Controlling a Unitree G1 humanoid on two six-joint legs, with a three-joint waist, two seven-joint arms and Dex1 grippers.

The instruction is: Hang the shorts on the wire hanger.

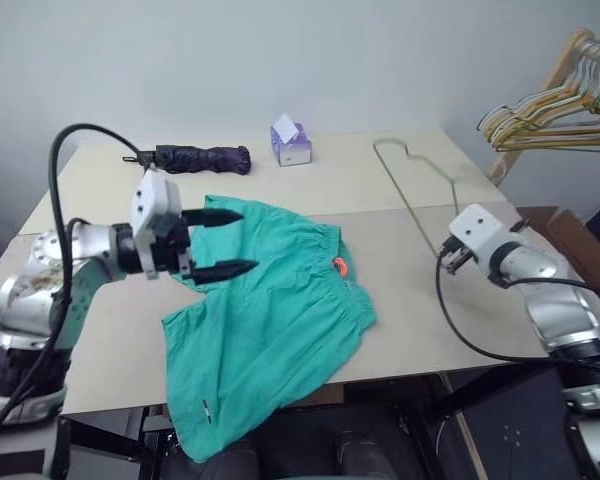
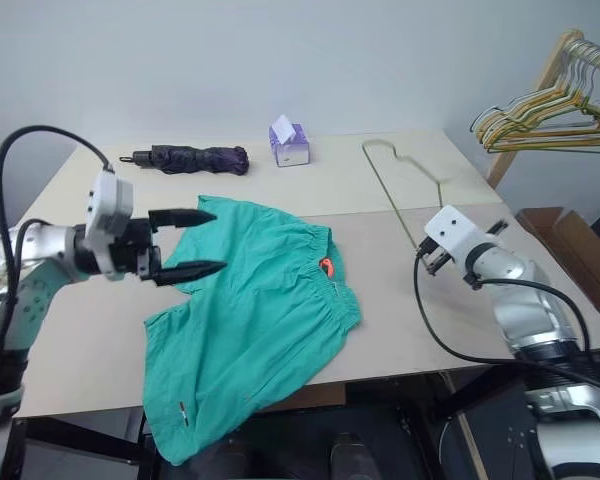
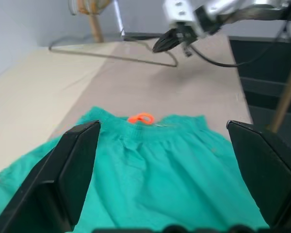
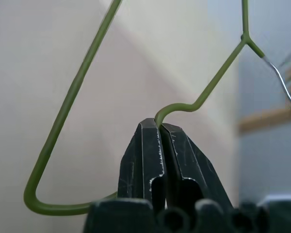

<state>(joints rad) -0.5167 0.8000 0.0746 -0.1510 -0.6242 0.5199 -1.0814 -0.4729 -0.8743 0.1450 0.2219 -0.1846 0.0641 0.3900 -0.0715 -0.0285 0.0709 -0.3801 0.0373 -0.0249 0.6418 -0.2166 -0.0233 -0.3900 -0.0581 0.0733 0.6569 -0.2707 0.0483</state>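
Observation:
The teal-green shorts (image 1: pixel 280 310) lie spread on the table, their lower leg hanging over the front edge, with an orange-red tab (image 1: pixel 339 265) at the waistband. My left gripper (image 1: pixel 248 240) hovers open over the shorts' upper left part, pointing toward the waistband, with nothing between its fingers. At the right, my right gripper (image 1: pixel 446 258) is shut on the near end of the thin olive wire hanger (image 1: pixel 405 195). The right wrist view shows the hanger wire (image 4: pixel 77 82) pinched between the closed fingertips. The hanger's far shoulder end reaches toward the back of the table.
A folded purple umbrella (image 1: pixel 202 157) and a small purple tissue box (image 1: pixel 291 143) sit at the table's back. A wooden rack with several bunched hangers (image 1: pixel 560 110) stands beyond the right corner. The table's front edge (image 1: pixel 400 372) runs beneath the shorts.

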